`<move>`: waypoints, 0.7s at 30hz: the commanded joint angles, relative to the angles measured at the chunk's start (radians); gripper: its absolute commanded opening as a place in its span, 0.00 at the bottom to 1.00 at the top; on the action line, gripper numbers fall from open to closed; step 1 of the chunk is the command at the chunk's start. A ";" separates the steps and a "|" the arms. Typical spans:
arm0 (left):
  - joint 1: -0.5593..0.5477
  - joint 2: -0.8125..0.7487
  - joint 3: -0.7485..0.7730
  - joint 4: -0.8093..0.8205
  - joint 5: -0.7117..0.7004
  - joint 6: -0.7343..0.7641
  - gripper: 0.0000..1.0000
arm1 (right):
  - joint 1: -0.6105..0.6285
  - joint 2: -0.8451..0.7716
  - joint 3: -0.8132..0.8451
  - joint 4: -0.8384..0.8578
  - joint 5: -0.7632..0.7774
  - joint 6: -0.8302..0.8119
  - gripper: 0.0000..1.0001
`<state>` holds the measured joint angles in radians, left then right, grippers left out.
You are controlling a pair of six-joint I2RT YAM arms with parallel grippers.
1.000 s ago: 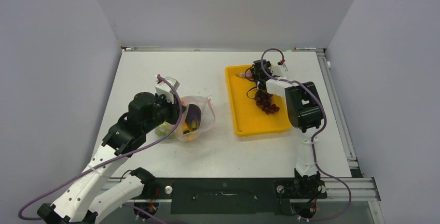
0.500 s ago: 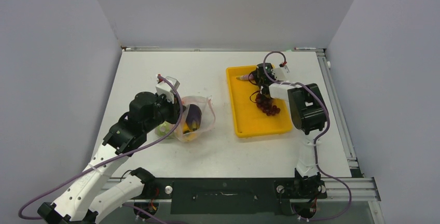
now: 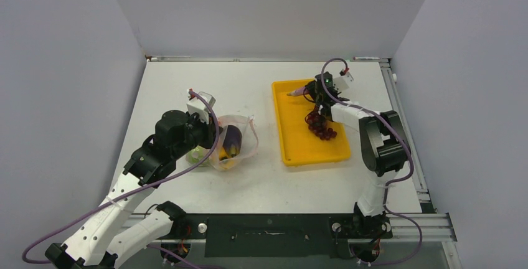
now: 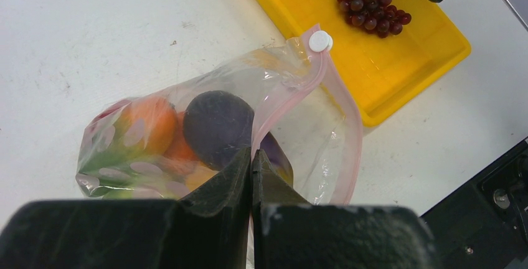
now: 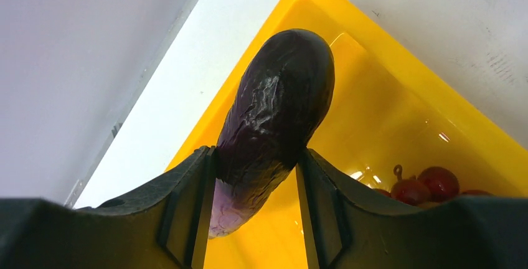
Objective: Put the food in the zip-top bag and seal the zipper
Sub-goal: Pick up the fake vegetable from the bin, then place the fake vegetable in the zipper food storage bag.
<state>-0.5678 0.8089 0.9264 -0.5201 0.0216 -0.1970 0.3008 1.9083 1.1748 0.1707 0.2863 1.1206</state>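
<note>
Seen from overhead, a white table (image 3: 187, 88) is carrying two robot arms whose bases are sitting at the bottom edge. Nearest, at lower left, the left arm is reaching forward with its elbow bent, and the left claw (image 4: 251, 157) is staying pinched shut on the near rim of the zip-top bag (image 4: 299, 132), holding the mouth up and gaping; it has not moved in the last second. The zipper (image 4: 324, 76) is curving pink round the open mouth, unsealed. Inside the bag a dark eggplant (image 4: 218, 126), an orange pepper (image 4: 146, 122) and green pieces are already lying. Farther back, right of centre, the yellow tray (image 3: 292, 138) is holding the grapes (image 3: 320, 126) at its middle. At the tray's far end, in the upper right, the right claw (image 5: 255, 175) is gripping a second eggplant (image 5: 280, 107) across its body, jaws half apart around it. Over the last second this arm's elbow has swung out toward the right edge and the wrist has turned, so the eggplant seems to be clearing the tray floor. The pick looks done; the carry to the bag is probably coming next, with the grapes waiting.
</note>
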 commanded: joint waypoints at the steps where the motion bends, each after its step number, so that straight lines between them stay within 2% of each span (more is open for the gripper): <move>1: -0.003 -0.008 0.026 0.024 -0.013 0.008 0.00 | 0.009 -0.108 -0.030 0.031 0.001 -0.093 0.05; 13: -0.003 -0.007 0.026 0.024 -0.013 0.008 0.00 | 0.048 -0.363 -0.137 0.043 -0.122 -0.296 0.05; 21: -0.003 -0.010 0.026 0.023 -0.014 0.008 0.00 | 0.145 -0.585 -0.217 0.015 -0.153 -0.478 0.05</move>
<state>-0.5678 0.8089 0.9264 -0.5201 0.0189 -0.1970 0.4042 1.4296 0.9768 0.1699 0.1627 0.7685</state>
